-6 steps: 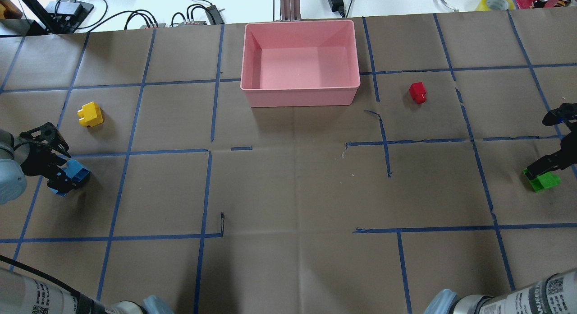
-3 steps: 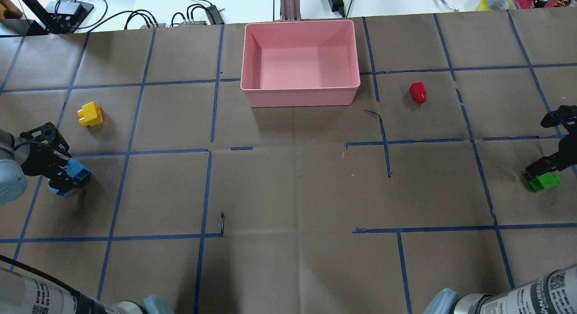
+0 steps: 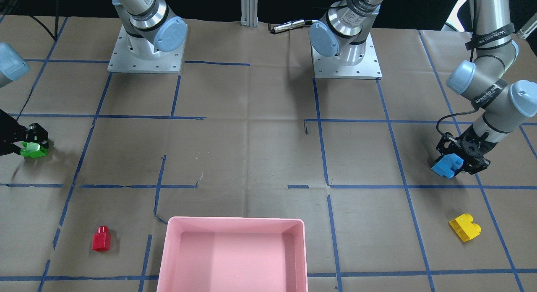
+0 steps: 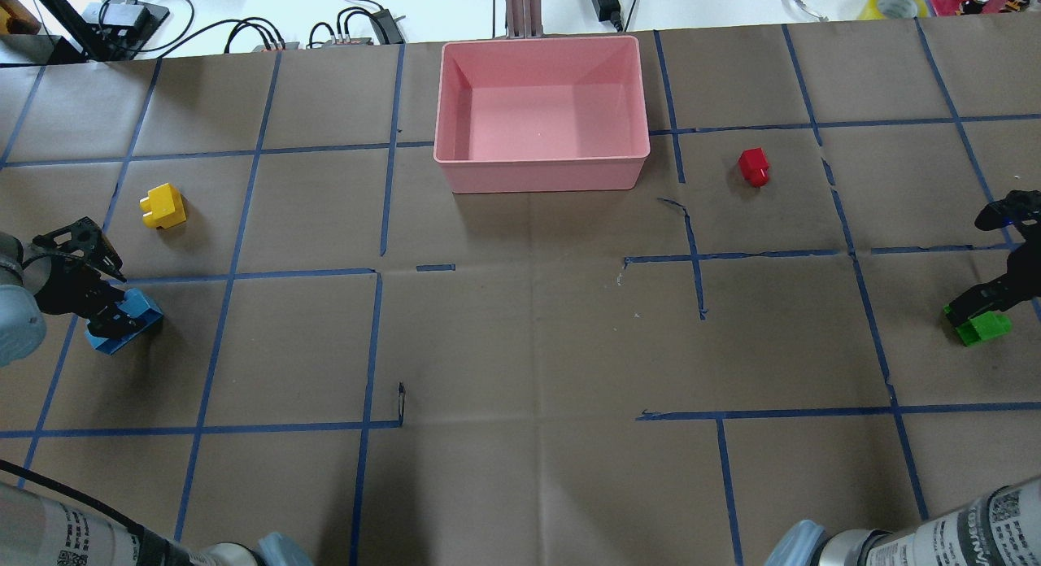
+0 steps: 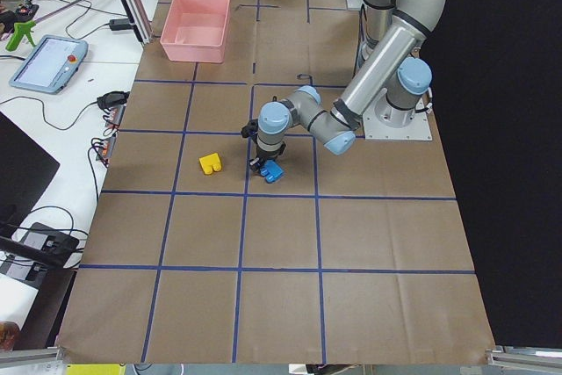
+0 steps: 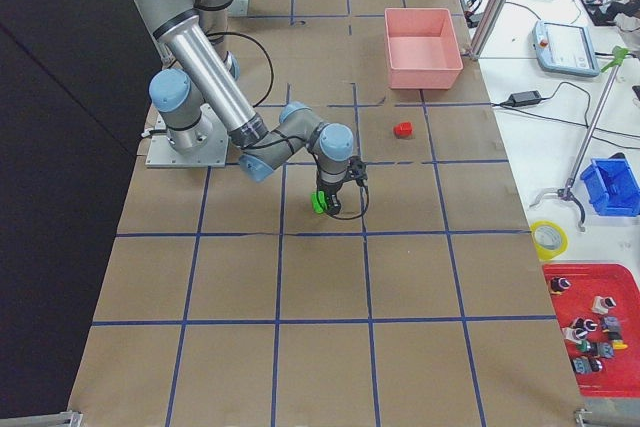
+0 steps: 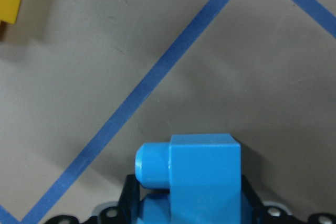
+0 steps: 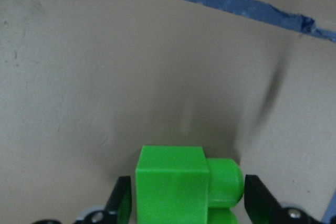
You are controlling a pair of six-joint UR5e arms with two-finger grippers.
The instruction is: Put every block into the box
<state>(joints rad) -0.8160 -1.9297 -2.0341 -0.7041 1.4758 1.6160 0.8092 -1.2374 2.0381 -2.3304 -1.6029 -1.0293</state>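
**Left pincer clamped on a brick, right one closing, box far off**

The left pincer (image 3: 456, 162) is clenched on the blue brick (image 7: 205, 177), likely across its studs and flat back for a firm hold. The long axis juts forward past the fingers, studs sideways. The yellow brick (image 4: 163, 206) lies near. The right pincer (image 8: 191, 200) is closing on the green brick (image 8: 170, 182), stud sideways. The red brick (image 4: 754, 166) lies between it and the box (image 4: 541, 174), which is well apart from both.

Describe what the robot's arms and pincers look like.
The left arm and right arm are silver tubes with pale blue round joint caps and black bands lettered in white. A thin black cable loops by the left wrist. The left pincer and right pincer are black.
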